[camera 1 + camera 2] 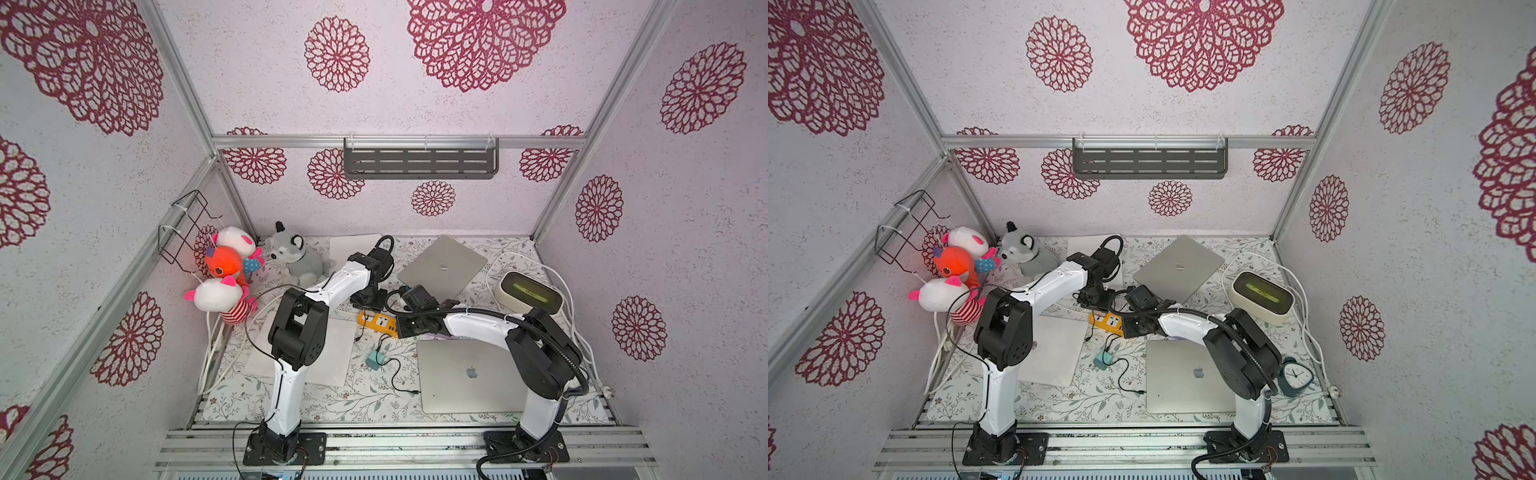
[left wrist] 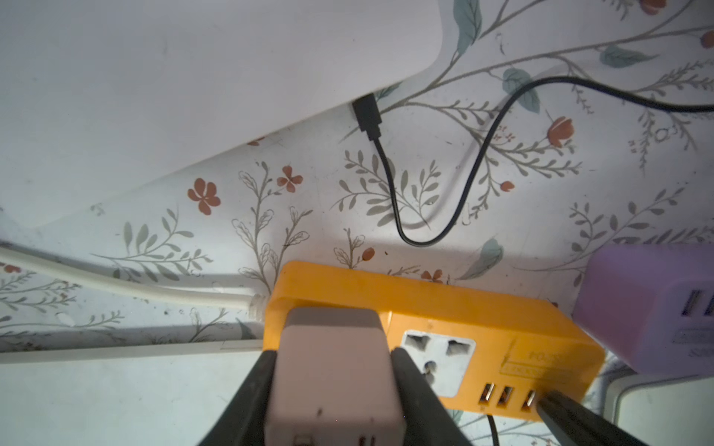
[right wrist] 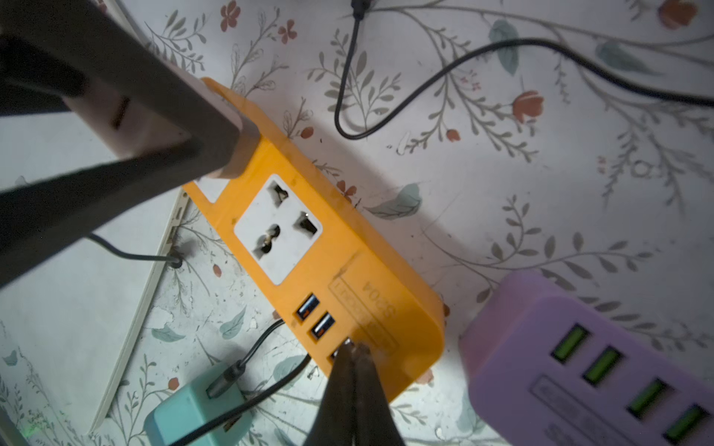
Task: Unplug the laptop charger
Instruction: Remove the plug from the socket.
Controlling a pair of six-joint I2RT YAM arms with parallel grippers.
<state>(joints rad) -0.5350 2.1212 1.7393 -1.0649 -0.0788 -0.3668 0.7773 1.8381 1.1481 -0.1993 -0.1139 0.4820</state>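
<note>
You have not finished the unplugging, as far as I can judge. The charger (image 2: 332,370), a pale square brick, sits with its base against the socket end of the orange power strip (image 1: 376,322). The strip lies just below the centre of the frame in both top views, between the two arms. The grip is made; what is left is to pull the brick straight off the strip and carry it clear. Your left gripper (image 2: 334,353) has its jaws partly spread, pinching the brick on two opposite sides. Your right gripper (image 3: 353,347) has its jaws pressed together and holds nothing. Its tips are set down on the strip's other end by the USB ports, seemingly to pin it in place.
</note>
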